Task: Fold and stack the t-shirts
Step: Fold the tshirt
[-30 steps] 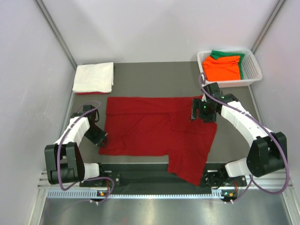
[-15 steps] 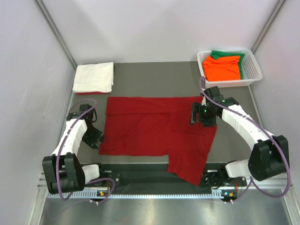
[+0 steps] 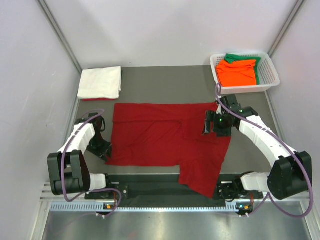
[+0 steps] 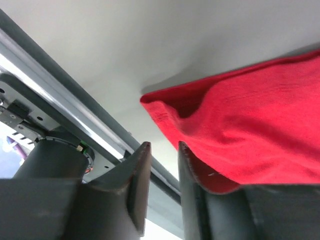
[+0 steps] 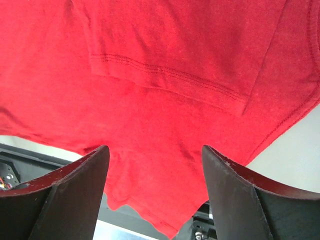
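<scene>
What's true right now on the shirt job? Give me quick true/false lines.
The red shirt lies on the table. True.
The right hand is shut on the red shirt. False: it is open above it.
A white shirt lies folded at the far left. True.
The basket holds a white shirt. False: it holds an orange shirt and a green shirt.
The left hand is by the red shirt's left edge. True.

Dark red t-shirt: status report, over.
Left gripper barely open, empty, beside near-left corner of dark red t-shirt. Right gripper wide open above its right side. Shirt partly folded, nothing on it.
</scene>
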### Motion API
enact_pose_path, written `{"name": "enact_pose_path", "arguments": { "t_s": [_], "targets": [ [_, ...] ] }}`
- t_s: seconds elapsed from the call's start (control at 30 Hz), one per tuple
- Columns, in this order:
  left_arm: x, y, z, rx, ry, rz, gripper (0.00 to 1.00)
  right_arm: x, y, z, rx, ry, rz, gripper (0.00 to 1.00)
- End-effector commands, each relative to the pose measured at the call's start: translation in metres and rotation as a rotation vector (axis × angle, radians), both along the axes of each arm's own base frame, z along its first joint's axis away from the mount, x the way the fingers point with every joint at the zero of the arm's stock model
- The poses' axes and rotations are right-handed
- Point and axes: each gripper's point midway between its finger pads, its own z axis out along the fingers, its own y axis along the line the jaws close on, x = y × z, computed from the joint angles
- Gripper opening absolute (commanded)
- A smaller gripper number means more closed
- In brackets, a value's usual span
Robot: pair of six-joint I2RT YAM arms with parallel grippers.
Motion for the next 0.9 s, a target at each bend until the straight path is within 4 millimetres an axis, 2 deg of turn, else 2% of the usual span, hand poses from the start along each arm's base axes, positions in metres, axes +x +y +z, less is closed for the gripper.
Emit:
{"name": "enact_pose_path", "arguments": {
  "t_s": [0.0,0.07,0.2,0.33,0.5,0.53,0.63,0.7,0.73,0.77,0.87],
  "targets": [
    [-0.01,-0.001,-0.006,-0.001,0.055,0.04,0.38,-0.002,0.003,0.011,0.022,-0.027,-0.007,0.75],
    [-0.009,0.0,-0.008,0.005,0.057,0.042,0.46,-0.007,0.003,0.011,0.027,-0.021,-0.011,0.75],
    [-0.013,0.002,-0.017,0.017,0.094,0.039,0.55,-0.02,0.003,0.009,0.046,0.015,-0.025,0.75],
    [-0.009,0.004,-0.026,0.024,0.097,0.035,0.55,-0.04,0.0,0.003,0.052,0.071,-0.041,0.75],
    [-0.008,0.006,-0.032,0.032,0.099,0.034,0.47,-0.071,-0.005,-0.014,0.052,0.18,-0.079,0.73],
    [-0.007,0.007,-0.032,0.035,0.091,0.031,0.42,-0.077,-0.006,-0.016,0.049,0.194,-0.08,0.73],
    [-0.005,0.008,-0.034,0.041,0.08,0.02,0.38,-0.105,-0.011,-0.033,0.027,0.312,-0.081,0.71],
    [-0.009,0.005,-0.037,0.022,0.087,0.014,0.33,-0.117,-0.012,-0.038,0.028,0.355,-0.084,0.7],
    [-0.008,0.004,-0.039,0.015,0.081,0.015,0.3,-0.121,-0.014,-0.038,0.028,0.361,-0.089,0.69],
    [-0.01,0.002,-0.04,0.007,0.085,0.013,0.24,-0.127,-0.017,-0.041,0.013,0.38,-0.1,0.68],
    [-0.009,0.001,-0.038,-0.003,0.068,0.006,0.17,-0.131,-0.018,-0.042,0.01,0.388,-0.126,0.65]
  ]
}}
